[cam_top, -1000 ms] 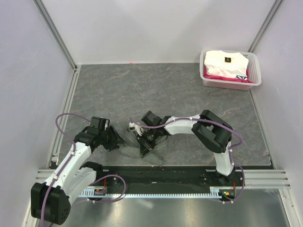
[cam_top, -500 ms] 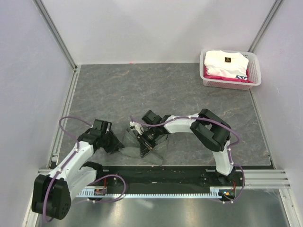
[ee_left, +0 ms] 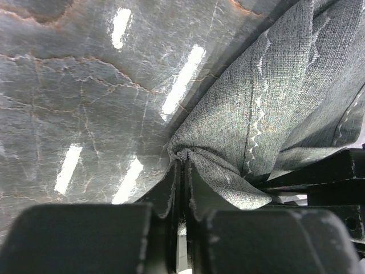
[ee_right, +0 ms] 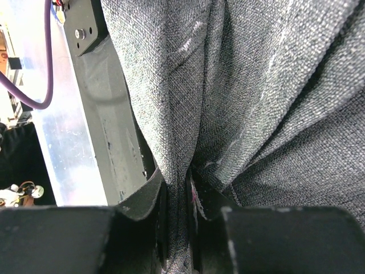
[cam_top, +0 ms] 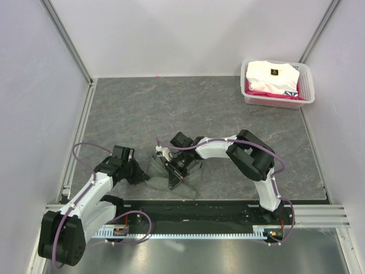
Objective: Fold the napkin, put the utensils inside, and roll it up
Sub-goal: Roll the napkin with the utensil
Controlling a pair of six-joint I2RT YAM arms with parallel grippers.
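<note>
The left end effector (ee_left: 181, 171) is pinching a bunched edge of the grey-green napkin (ee_left: 285, 97), its two dark fingers (ee_left: 162, 194) pressing together with only cloth between them; the napkin is spreading away from the grip in soft folds, pale zigzag stitching showing; the marbled grey worktop (ee_left: 85, 85) is lying beside it, catching bright streaks of light.

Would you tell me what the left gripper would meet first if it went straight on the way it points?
The napkin it pinches: the left gripper is shut on its bunched edge, with cloth directly ahead. Beyond that probably the right gripper, though depth is unclear.
</note>
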